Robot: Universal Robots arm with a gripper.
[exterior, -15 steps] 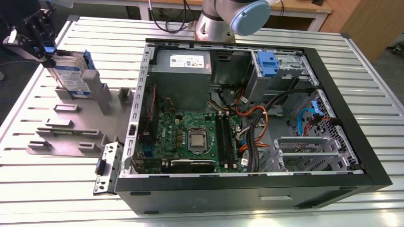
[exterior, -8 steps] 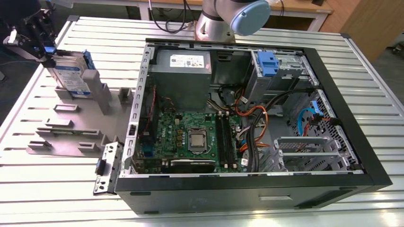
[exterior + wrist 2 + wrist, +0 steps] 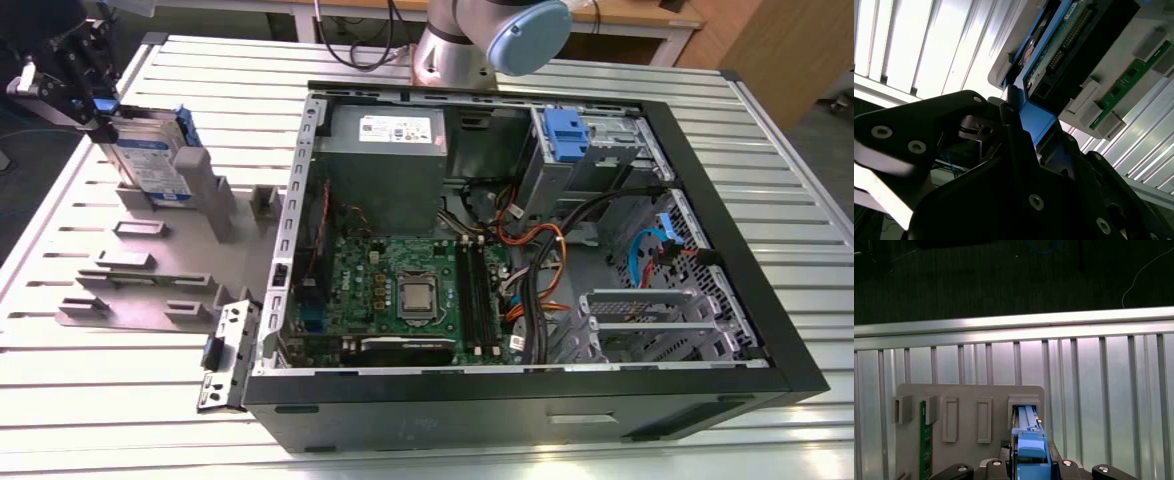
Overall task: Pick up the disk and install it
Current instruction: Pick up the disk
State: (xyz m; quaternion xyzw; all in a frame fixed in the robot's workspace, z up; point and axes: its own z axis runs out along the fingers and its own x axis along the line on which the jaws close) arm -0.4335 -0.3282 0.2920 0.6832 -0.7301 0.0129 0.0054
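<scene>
The black claw (image 3: pixel 1036 120) is clamped on the blue plastic end tab of the flat silver disk (image 3: pixel 150 160), its lower edge hidden in a ribbed grey holder (image 3: pixel 160 275).

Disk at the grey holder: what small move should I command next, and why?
Probably a short, slow pull straight out along the slot. In the first wrist view the pincer looks shut on the blue end tab of the disk, whose body sits in the grey holder with slot walls close on both sides, so sideways or tilting motion would likely jam it.
</scene>
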